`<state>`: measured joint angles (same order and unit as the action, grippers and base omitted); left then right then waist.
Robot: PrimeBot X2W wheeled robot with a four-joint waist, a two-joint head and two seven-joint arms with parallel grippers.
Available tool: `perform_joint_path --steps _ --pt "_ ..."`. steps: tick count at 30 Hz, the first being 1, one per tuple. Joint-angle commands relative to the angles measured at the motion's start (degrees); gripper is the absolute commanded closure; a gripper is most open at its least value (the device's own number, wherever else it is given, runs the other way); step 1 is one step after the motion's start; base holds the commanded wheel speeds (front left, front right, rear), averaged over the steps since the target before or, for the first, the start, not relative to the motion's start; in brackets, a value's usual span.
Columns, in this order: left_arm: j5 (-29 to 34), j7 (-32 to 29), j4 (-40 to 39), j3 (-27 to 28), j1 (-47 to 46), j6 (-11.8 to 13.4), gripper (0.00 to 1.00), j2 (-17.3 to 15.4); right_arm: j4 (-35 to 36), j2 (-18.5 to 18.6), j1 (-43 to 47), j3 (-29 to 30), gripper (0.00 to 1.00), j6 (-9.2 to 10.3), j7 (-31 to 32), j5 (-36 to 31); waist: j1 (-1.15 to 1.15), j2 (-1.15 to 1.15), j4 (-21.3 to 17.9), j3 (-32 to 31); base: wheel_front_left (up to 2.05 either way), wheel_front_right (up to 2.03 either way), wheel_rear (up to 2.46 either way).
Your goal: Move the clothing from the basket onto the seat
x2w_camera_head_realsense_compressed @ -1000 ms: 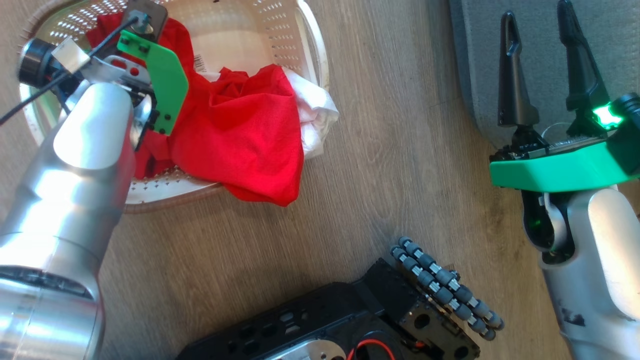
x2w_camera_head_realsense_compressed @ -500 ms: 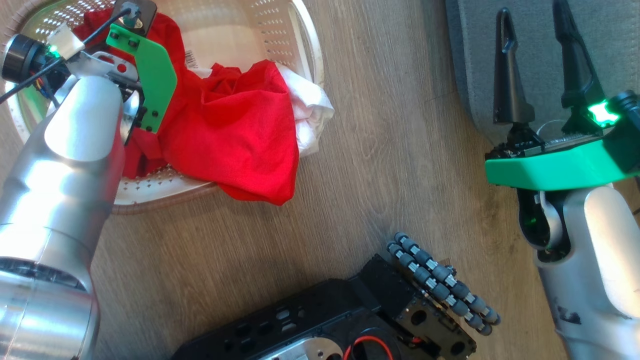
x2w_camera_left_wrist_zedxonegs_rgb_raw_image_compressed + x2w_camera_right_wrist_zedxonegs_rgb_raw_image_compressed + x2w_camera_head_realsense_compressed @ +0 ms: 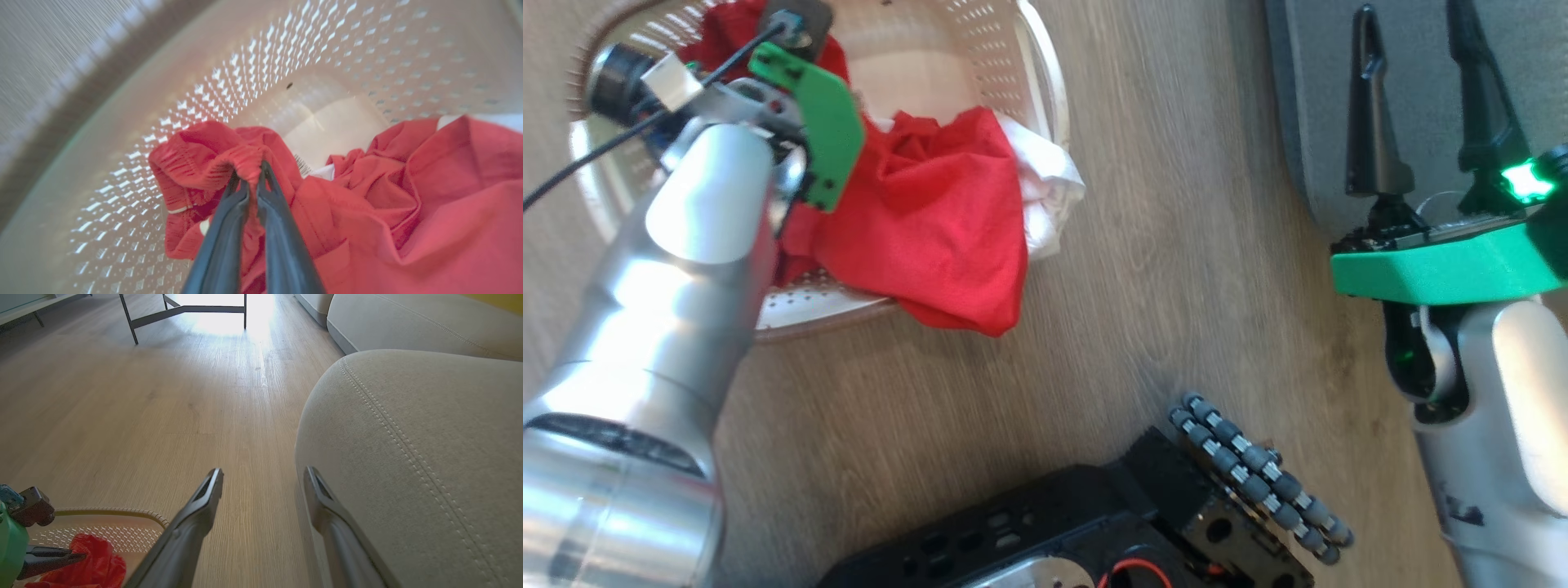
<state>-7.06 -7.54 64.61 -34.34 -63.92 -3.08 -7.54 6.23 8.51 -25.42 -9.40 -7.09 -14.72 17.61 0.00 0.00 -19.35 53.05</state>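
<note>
Pale wood-plank floor [image 3: 1168, 245], grain running away from me. Cream basket [image 3: 1039, 57] sits on it to my left. A red garment [image 3: 947, 237] spills over the rim, its hem clear of the boards. Grey seat [image 3: 408, 437] rests on the floor at right, well apart from the basket. My black base [image 3: 1094, 514] is nearest me. Dark metal frame [image 3: 184, 310] stands farther off.

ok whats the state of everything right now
bright red fabric garment: bunched, hanging over the rim
white fabric garment: crumpled beneath it
cream perforated plastic basket: upright, holding both
grey fabric seat: no clothing visible
left gripper: jaws shut on red garment
right gripper: jaws open, empty
</note>
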Motion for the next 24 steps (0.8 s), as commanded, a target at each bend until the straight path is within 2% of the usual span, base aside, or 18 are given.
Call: perform_joint_path --steps 1,6,12,16,24 --pt "-0.60 1.55 -1.91 0.99 -0.17 -0.26 1.00 0.32 1.46 1.24 2.49 -0.11 0.00 -0.40 -0.28 -0.29 0.00 0.00 1.53 -1.96 0.00 0.00 0.00" --pt "-3.90 8.36 -4.42 2.51 2.66 -0.84 1.00 2.35 1.28 2.93 4.41 1.31 0.00 -0.40 -0.28 -0.95 0.00 0.00 5.09 -8.08 0.00 0.00 0.00" --pt "-7.82 15.67 -8.12 4.51 8.66 -0.78 1.00 3.32 0.35 6.16 8.45 2.80 0.00 -0.40 -0.28 -1.40 0.00 0.00 10.26 -17.38 0.00 0.00 0.00" --pt "-10.78 19.70 -11.96 6.76 14.68 -0.36 1.00 2.41 -0.47 8.40 11.41 2.71 0.00 -0.40 -0.28 -1.52 0.00 0.00 13.77 -25.35 0.00 0.00 0.00" --pt "-14.37 21.34 -23.73 10.26 25.40 1.66 1.00 -1.17 -2.00 10.78 17.01 2.08 0.00 -0.40 -0.28 -1.21 0.00 0.00 18.30 -35.97 0.00 0.00 0.00"
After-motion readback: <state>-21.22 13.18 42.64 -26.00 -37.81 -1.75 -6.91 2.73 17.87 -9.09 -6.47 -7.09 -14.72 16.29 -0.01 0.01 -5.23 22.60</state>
